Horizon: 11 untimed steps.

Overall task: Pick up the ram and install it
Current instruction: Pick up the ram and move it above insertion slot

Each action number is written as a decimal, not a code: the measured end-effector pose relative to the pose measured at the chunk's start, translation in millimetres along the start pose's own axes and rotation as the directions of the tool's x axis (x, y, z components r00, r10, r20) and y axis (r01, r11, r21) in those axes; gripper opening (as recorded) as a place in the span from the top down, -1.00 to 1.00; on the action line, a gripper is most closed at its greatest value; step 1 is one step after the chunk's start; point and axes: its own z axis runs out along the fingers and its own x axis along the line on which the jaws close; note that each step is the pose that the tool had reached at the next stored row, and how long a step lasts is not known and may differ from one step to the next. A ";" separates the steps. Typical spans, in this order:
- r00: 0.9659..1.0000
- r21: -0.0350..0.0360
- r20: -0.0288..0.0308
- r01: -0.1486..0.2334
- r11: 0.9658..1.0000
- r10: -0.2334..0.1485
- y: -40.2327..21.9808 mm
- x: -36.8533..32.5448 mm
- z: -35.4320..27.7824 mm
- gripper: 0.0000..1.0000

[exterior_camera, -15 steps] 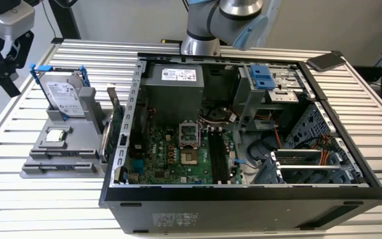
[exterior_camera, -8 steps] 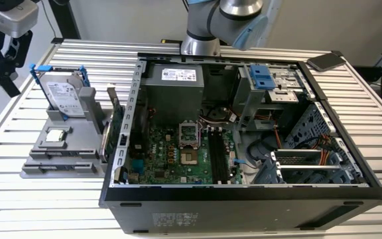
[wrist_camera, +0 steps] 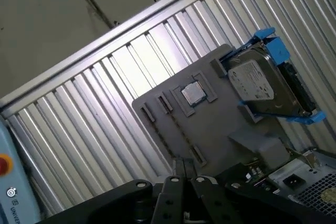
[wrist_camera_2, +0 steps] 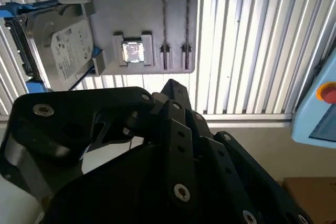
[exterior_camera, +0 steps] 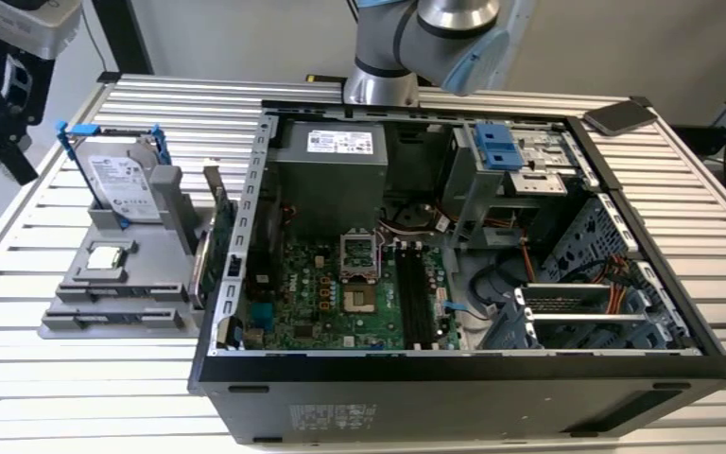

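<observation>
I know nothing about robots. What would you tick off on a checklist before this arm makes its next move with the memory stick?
1. The ram stands on edge in the gray holder: ok.
2. The gripper is touching the ram: not ok, it hangs apart from it.
3. The hard drive and the chip sit apart from the ram: ok.
4. The computer case is open: ok.
5. The black motherboard slots are free: ok.
</observation>
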 end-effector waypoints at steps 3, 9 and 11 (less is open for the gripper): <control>0.999 -0.001 -0.003 0.054 0.999 -0.054 0.0 0.0 0.0 1.00; 0.986 -0.004 -0.008 0.164 0.987 -0.164 -0.1 0.0 0.0 1.00; 0.980 -0.005 -0.009 0.199 0.980 -0.199 -0.1 0.0 0.0 1.00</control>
